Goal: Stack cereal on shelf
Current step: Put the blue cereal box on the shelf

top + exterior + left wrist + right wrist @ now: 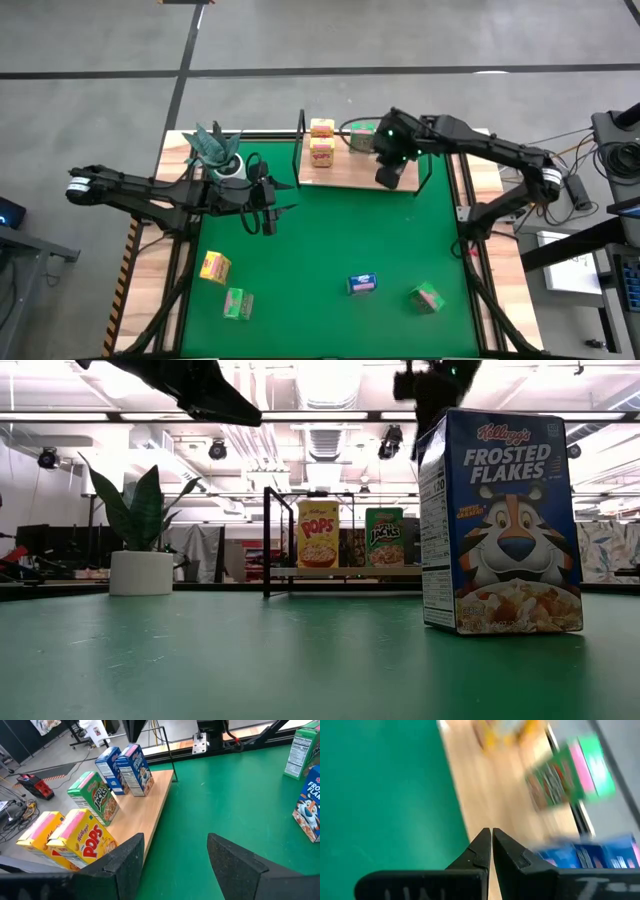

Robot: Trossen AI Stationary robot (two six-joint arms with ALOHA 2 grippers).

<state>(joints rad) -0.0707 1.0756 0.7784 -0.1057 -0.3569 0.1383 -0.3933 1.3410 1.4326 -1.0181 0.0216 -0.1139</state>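
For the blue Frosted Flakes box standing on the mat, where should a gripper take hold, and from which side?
The Frosted Flakes box stands upright on the green mat, clear of its neighbours. Probably best: descend from above and pinch the upper part across its thin depth, fingers on the two broad printed faces. The open left gripper hovers nearer than the shut right gripper.

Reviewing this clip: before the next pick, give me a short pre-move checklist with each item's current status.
1. Left gripper open and empty, hanging over the green mat: ok.
2. Right gripper shut on nothing, above the shelf: ok.
3. Cereal left to collect: yellow box, green box, blue box and second green box lie on the mat: not ok, task unfinished.
4. Boxes on the shelf upright: ok in the left wrist view.
5. Free board space for more boxes: ok.
6. Plant pot clear of the left arm's path: cannot tell.
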